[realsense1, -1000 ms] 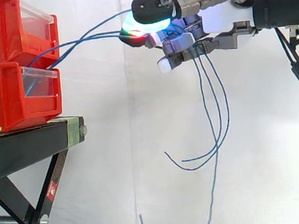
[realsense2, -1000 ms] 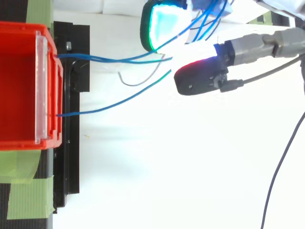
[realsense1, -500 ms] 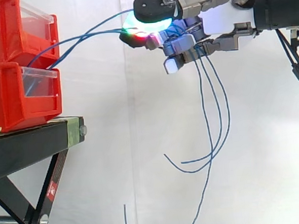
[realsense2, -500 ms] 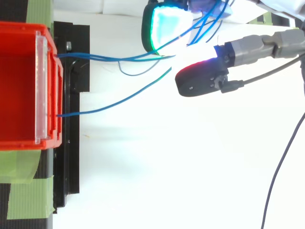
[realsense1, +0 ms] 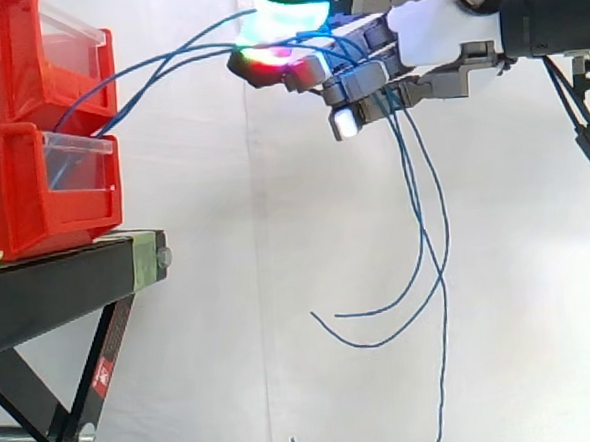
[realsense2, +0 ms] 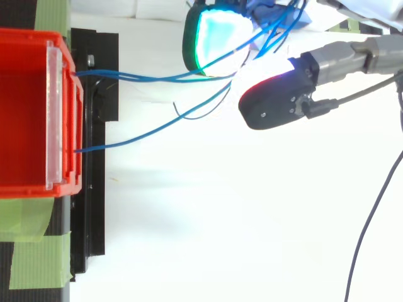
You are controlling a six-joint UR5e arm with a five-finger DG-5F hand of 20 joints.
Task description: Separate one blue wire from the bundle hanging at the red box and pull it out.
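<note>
Several thin blue wires run from the front of the red bin rightward into my hand. In the side view they rise from the stacked red bins to the hand at the upper right. The fingers are curled round the wires, with a cyan-green glowing pad above and a red glowing pad below. Behind the hand the loose ends hang down and curl. One lower wire leaves the bin apart from the other two.
The bins stand on a black stand with green tape at its edge. A white curtain lies behind and below. A grey cable runs down the right side in the top view.
The hand has stayed in place with the wires in it. The hanging wire ends have swung, and a loop now shows below the hand in the top view.
</note>
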